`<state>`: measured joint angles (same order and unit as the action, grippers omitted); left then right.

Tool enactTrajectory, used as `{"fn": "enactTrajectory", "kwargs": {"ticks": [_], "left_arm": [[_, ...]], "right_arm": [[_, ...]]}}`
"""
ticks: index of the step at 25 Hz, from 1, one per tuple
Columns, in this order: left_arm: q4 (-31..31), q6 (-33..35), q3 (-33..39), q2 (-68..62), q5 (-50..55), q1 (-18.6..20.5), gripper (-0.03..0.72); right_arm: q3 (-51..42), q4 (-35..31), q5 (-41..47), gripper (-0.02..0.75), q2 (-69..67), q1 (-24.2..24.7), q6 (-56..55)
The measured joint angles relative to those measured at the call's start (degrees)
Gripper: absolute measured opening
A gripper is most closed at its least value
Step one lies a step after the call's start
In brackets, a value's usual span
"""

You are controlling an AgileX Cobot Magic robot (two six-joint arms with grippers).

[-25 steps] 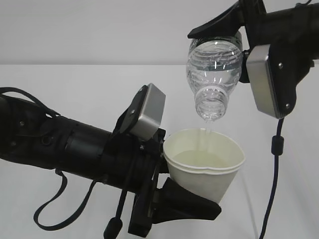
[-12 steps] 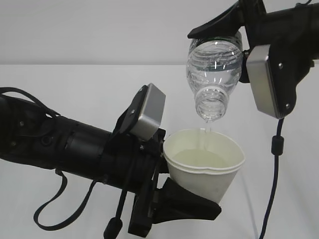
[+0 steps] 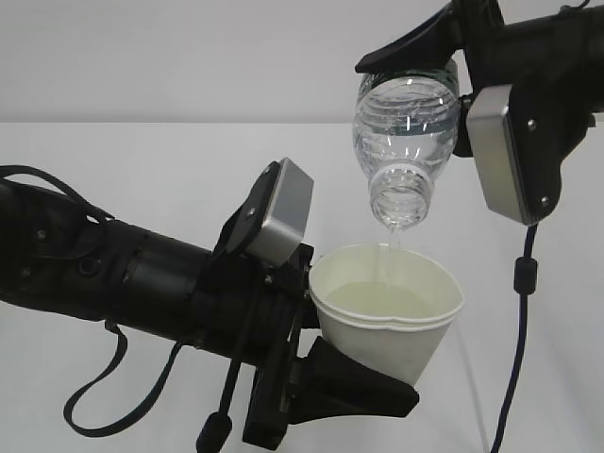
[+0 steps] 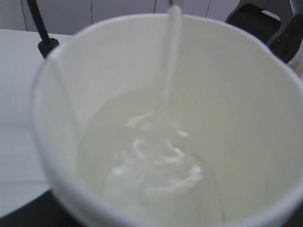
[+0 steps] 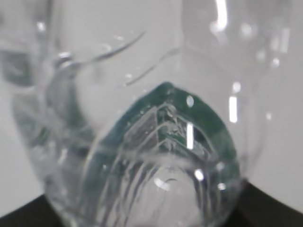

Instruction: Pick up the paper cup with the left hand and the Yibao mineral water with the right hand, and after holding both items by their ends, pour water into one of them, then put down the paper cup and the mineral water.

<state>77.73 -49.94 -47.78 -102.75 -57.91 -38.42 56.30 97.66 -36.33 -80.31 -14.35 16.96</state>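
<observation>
My left hand (image 3: 363,363) grips the paper cup (image 3: 387,316) by its lower end, one black jaw against each side, so the cup hangs tilted in the air above the white desk (image 3: 142,170), mouth turned up and toward the bottle. My right hand (image 3: 444,66) is clamped on the Yibao mineral water (image 3: 406,142) at its bottom end, high at the upper right of the exterior view, and the bottle points neck-down with its open mouth just above the cup's far rim, not touching it. A thin stream of water (image 3: 392,247) runs from the mouth into the cup — in my left wrist view it falls down the inner wall of the cup (image 4: 246,118) and lands in a pale, rippled pool (image 4: 151,165) that covers the bottom. My right wrist view is filled by the clear ribbed plastic (image 5: 156,142), with the dark green label showing through it, blurred. Neither item rests on the desk — both are carried clear of it. A black cable (image 3: 514,340) hangs down from my right arm beside the cup.
</observation>
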Motion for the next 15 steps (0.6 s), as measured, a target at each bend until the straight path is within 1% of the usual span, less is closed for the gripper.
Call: {"fn": "enactTrajectory", "kwargs": {"ticks": [15], "left_arm": [[0.0, 0.0, 0.0, 0.0, 0.0, 0.0, 0.435]], "right_arm": [[0.0, 0.0, 0.0, 0.415, 0.0, 0.0, 0.1]]}}
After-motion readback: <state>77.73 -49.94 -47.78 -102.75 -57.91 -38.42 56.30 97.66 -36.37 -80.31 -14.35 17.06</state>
